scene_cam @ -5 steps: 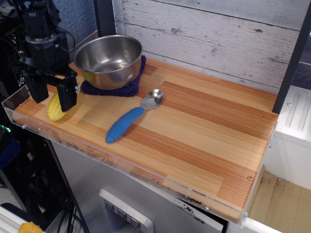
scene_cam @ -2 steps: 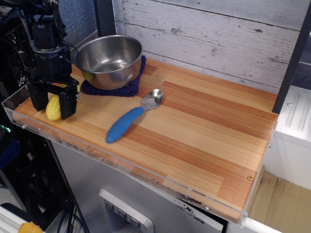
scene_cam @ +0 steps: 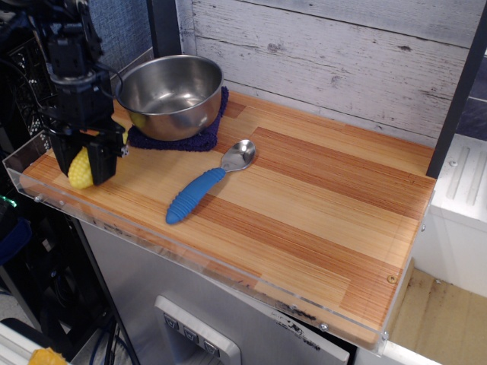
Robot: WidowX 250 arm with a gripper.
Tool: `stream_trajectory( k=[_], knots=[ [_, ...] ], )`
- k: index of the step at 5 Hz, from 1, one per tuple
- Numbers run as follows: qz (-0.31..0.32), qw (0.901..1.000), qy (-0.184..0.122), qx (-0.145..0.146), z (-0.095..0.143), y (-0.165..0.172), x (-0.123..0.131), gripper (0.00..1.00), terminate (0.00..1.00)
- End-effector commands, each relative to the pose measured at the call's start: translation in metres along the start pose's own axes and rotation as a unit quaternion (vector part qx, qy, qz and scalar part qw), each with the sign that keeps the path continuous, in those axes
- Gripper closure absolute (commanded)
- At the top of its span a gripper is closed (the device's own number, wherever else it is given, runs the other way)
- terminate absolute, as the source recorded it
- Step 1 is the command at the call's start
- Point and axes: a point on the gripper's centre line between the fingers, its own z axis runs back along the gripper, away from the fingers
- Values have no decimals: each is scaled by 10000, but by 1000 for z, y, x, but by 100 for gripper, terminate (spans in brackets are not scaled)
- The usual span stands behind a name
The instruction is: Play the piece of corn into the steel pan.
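Nearest the camera ran the clear acrylic lip edging the front of the striped wooden tabletop, whose boards alternated pale and reddish tones. On that surface, toward the middle, lay the spoon with a blue ribbed handle and a shiny metal bowl, set on a slant with the handle end pointing to the front edge and the metal end pointing back and right.

At the left front corner of the top stood the black robot gripper, its arm coming straight down from above. Its two dark fingers were drawn close together around the bright yellow, bumpy plastic toy corn cob, one finger on each side of it, so the hand was clamped on the cob. The corn sat low at the tabletop near the left edge; whether it rested on the wood or was raised slightly could not be told.

Just behind and to the right of the gripper sat the round, shiny stainless-steel pan with deep curved sides, resting on a dark purple knitted cloth that showed beneath its front. Farthest back stood a wall of weathered whitewashed planks.
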Motion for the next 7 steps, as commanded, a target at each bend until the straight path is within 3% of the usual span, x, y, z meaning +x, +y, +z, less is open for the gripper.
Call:
stream_trajectory(
  k=[1, 2, 3, 4, 5, 7],
  knots=[
    [264, 9931, -1103, 289, 105, -1, -32, 100, 0],
    [473, 9942, -956, 164, 126, -1, -26, 100, 0],
    [711, 9956, -570, 239, 105, -8, 7, 100, 0],
    [700, 9919, -1045, -152, 107, -27, 53, 100, 0],
    [495, 9903, -1283, -182, 116, -40, 79, 100, 0],
    [232, 9934, -1117, -74, 104, -60, 97, 100, 0]
  ],
)
